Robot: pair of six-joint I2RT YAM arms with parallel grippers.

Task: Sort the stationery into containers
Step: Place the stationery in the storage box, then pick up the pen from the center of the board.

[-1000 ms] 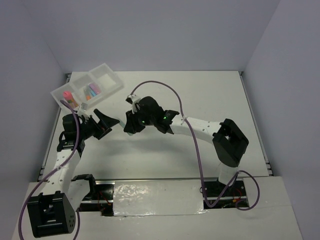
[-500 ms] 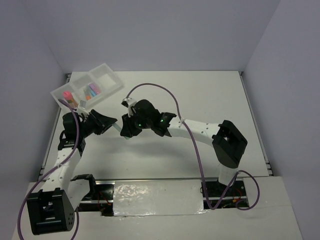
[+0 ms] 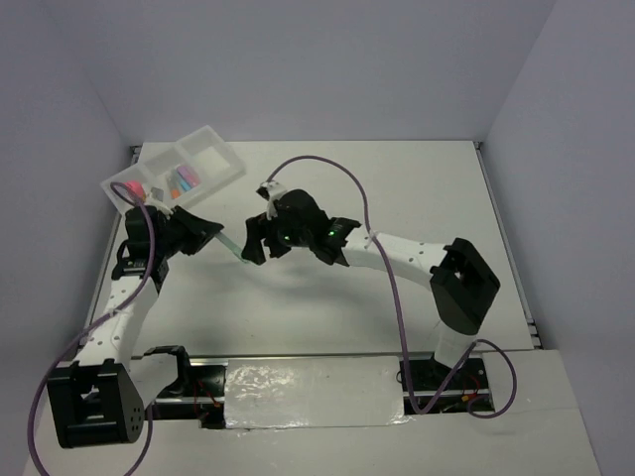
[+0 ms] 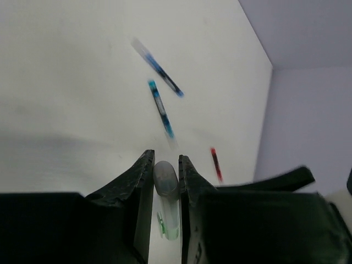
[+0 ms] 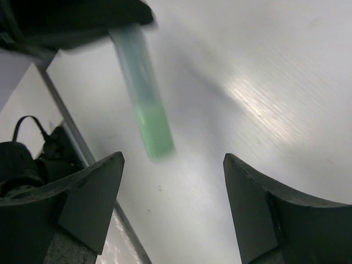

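Left claw (image 4: 165, 159) pinches the green-capped marker (image 4: 165, 181) above the white surface (image 3: 397, 188); right claw (image 5: 173, 165), just to its right, is spread wide, facing the marker's green end

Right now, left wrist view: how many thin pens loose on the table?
3: thin dark-blue pen farthest; thin teal-blue pen nearer; thin red pen rightmost. Others may be hidden.

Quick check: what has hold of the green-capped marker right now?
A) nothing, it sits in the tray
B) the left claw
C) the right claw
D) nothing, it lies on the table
B: the left claw is closed on the green-capped marker, while the right claw stands open, not touching it.
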